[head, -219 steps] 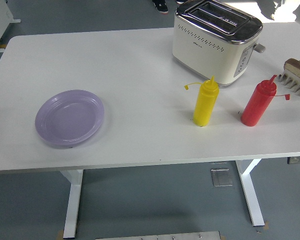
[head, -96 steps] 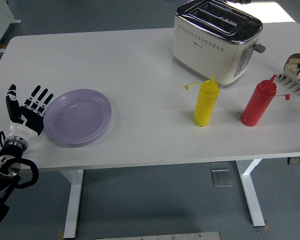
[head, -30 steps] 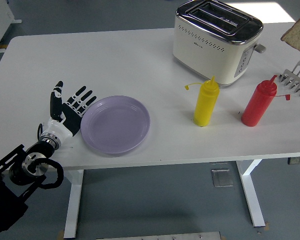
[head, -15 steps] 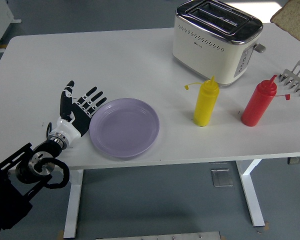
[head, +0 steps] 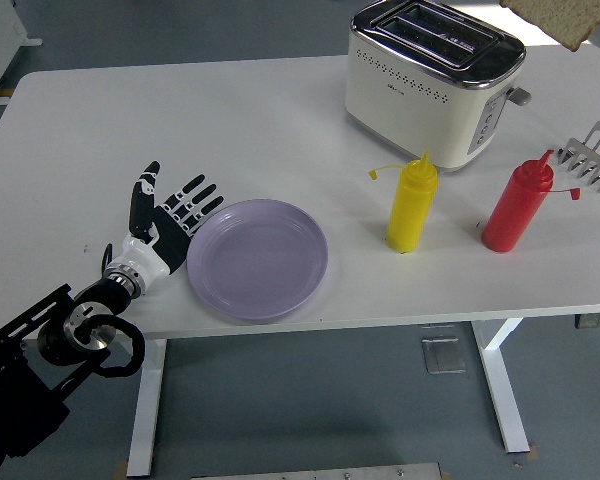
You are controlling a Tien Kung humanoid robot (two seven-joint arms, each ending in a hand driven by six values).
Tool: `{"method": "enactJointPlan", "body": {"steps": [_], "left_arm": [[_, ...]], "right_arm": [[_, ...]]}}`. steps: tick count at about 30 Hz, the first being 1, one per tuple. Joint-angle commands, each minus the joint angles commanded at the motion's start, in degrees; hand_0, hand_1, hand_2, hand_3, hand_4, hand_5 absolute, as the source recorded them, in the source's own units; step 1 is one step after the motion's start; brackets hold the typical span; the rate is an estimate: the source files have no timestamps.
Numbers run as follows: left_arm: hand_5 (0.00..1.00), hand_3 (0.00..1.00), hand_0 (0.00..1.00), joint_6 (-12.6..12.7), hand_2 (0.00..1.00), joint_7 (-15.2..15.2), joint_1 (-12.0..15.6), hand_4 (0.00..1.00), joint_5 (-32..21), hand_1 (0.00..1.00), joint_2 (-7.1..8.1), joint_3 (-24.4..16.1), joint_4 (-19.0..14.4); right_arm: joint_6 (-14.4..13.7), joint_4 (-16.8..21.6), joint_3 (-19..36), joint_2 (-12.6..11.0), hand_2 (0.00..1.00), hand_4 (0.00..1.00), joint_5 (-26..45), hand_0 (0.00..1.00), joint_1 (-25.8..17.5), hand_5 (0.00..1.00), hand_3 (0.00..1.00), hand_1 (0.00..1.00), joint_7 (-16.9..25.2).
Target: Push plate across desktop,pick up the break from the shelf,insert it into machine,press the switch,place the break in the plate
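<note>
On tabletop, near front-left: left robot hand (head: 167, 222), fingers spread flat and holding nothing, set against left rim of purple plate (head: 258, 258). Plate well left of yellow bottle (head: 412, 202) and red bottle (head: 516, 206). Toaster (head: 430, 77) at far side, both slots empty. Bread slice (head: 554, 17) aloft at top-right edge, above and just right of toaster; holder out of frame, right robot hand not visible. Rack (head: 594, 158) at right edge, empty. Judged step: plate push under way, bread on approach to slot. Next move calls for bread lowered edge-on into slot, then lever (head: 520, 97) pressed.
</note>
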Motion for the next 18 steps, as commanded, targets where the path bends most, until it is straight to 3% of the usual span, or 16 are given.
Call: {"method": "enactJointPlan", "body": {"steps": [12,18], "left_arm": [[0.998,0.652,0.801,-0.24,0.644,2.52,4.04,0.766,-4.43,0.712,2.15,-9.92,-5.40],[0.998,0.649,0.800,-0.29,0.645,3.36,6.64,0.775,-6.12,0.711,3.47,-15.75,-8.43]], "right_arm": [[-0.48,-1.07,-7.31,1.54,0.477,0.157,5.23,0.370,6.74,0.002,0.397,0.467,-1.03],[-1.15,-3.72,-10.42,3.59,0.477,0.161,8.55,0.368,10.29,0.002,0.397,0.468,-1.72]]}}
